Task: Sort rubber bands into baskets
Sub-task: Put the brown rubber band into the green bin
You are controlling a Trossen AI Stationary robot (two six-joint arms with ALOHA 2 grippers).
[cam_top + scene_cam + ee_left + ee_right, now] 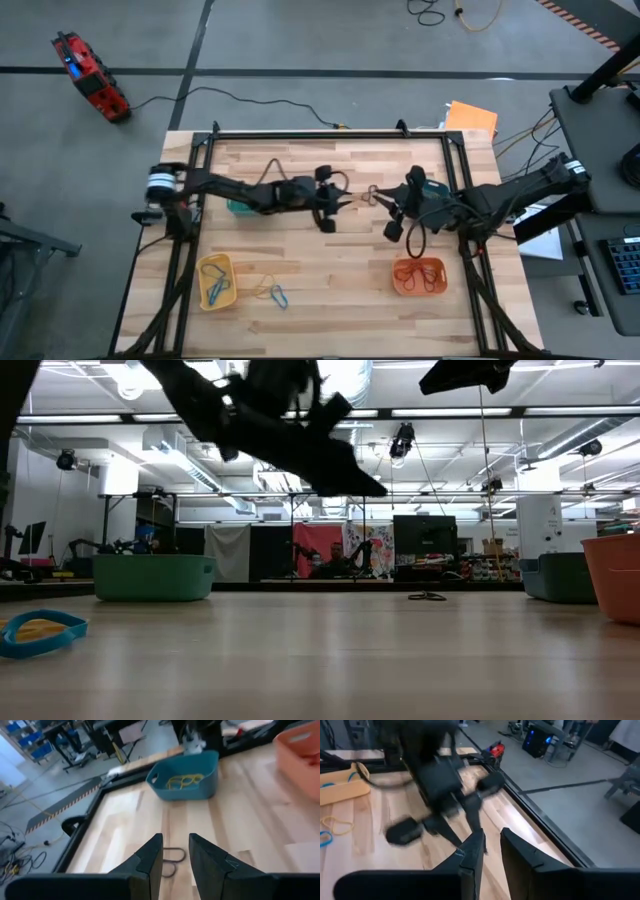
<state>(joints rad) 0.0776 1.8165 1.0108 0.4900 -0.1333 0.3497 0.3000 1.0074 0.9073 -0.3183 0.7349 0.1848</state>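
A dark rubber band (369, 193) lies flat on the wood at the middle of the table. It also shows in the left wrist view (170, 857) and the low view (427, 596). My left gripper (345, 203) hovers just left of it, open by a narrow gap (175, 852), with the band below its fingertips. My right gripper (384, 199) hovers just right of it, also open by a narrow gap (492, 847). The blue basket (185, 775) holds yellow bands. The orange basket (418, 275) holds red-brown bands. The yellow basket (216, 280) holds blue bands. The teal-green basket (152, 576) stands partly under my left arm.
Loose yellow and blue bands (270, 292) lie near the table's near edge, right of the yellow basket. A black frame (330, 134) runs round the table. An orange sheet (472, 118) lies at the far right corner. Bare wood lies between the yellow and orange baskets.
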